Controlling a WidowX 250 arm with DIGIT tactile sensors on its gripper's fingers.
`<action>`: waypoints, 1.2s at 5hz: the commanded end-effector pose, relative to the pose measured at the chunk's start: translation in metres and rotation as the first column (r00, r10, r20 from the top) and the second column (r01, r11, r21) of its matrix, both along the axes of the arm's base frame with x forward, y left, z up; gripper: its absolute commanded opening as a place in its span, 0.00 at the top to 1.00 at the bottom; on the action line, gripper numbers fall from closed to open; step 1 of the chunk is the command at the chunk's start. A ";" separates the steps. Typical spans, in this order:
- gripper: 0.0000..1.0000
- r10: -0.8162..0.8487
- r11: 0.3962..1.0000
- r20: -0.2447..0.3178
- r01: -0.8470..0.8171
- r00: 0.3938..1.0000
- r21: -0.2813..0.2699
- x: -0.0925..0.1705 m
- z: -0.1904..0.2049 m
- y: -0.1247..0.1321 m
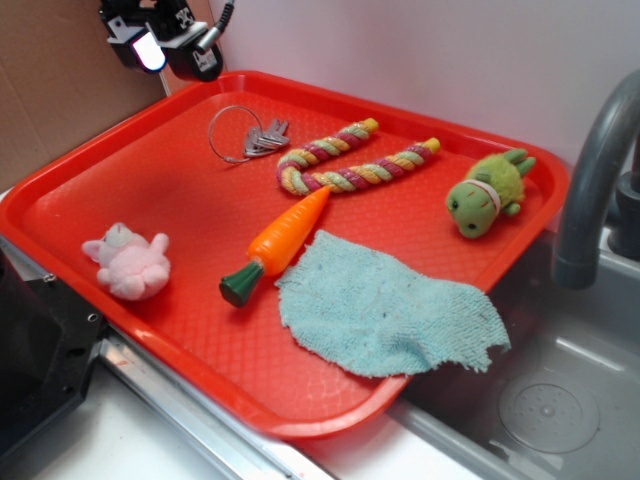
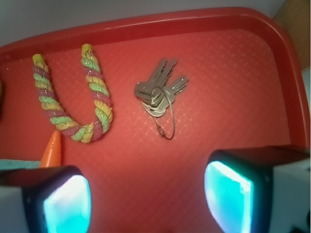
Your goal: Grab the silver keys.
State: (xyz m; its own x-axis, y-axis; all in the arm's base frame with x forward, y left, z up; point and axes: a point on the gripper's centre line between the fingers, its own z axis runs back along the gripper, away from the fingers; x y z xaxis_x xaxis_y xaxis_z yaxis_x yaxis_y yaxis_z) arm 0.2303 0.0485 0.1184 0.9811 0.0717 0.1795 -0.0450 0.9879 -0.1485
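Silver keys [image 2: 158,92] beside rope toy [image 2: 73,97]

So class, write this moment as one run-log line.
gripper: open, above tray far corner | silver keys: flat on tray, untouched, beside rope toy | grasp: not yet

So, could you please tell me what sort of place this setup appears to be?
Probably a kitchen sink counter: a grey faucet arches over a metal sink basin, and a red tray holding toys and keys sits beside it.
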 end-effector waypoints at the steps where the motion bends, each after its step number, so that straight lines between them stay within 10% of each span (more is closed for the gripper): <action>1: 0.00 0.000 1.000 0.030 0.000 1.000 0.010 0.006 0.007 -0.001; 3: 0.00 0.098 0.988 0.013 -0.099 0.995 0.118 0.040 -0.038 0.031; 6: 0.00 0.043 0.992 -0.037 -0.039 0.998 0.124 0.058 -0.059 0.033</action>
